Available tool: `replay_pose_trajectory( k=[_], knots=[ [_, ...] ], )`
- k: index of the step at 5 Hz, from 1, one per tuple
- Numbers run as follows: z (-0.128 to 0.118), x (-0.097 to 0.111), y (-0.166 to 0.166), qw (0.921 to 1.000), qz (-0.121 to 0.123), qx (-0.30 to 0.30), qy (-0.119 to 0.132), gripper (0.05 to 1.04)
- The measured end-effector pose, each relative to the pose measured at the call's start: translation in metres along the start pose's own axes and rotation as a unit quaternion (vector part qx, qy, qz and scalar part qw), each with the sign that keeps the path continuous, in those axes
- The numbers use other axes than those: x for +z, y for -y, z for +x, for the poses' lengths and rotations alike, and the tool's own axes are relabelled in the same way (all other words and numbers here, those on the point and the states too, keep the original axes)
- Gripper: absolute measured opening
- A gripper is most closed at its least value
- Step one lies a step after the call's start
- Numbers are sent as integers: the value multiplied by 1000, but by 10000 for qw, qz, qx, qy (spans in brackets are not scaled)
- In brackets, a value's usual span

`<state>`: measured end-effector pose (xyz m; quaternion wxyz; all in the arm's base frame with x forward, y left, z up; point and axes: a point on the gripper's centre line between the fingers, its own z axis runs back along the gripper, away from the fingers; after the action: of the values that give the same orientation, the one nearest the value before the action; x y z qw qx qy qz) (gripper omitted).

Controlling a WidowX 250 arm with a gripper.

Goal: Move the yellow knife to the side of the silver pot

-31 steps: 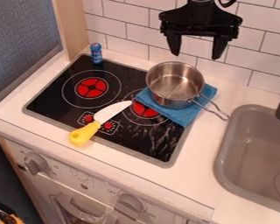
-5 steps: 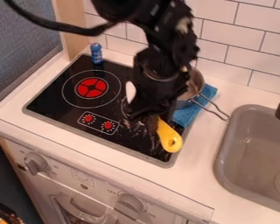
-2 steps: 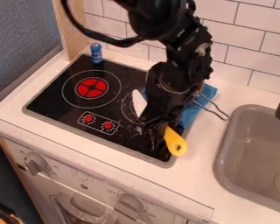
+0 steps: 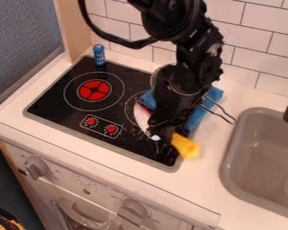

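A black gripper [image 4: 164, 134], seemingly clamped on the yellow knife [image 4: 180, 143] over the stove's [image 4: 59, 101] front right, has the silver pot [image 4: 231, 120] just behind it, the blade [image 4: 142, 117] slanting back-left and the handle [image 4: 187, 147] toward the counter [image 4: 209, 157].

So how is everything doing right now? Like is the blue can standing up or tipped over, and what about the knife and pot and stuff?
Yellow knife: partly hidden at the pincer, handle reaching past the stove's edge.
Pot: mostly hidden behind the arm.
Blue cloth: spread out, partly covered.
Blue can: standing up.
Red burner: uncovered.
Sink: uncovered.
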<state>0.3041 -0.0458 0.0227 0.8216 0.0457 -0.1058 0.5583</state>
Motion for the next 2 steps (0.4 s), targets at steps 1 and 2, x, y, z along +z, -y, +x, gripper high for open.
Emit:
replay_pose_trajectory(
  k=[1,2],
  knots=[
    [-1,0,-1,10000,22,-52,-11,947],
    [-3,-1,0,10000,3,-70,-33,1005]
  ],
)
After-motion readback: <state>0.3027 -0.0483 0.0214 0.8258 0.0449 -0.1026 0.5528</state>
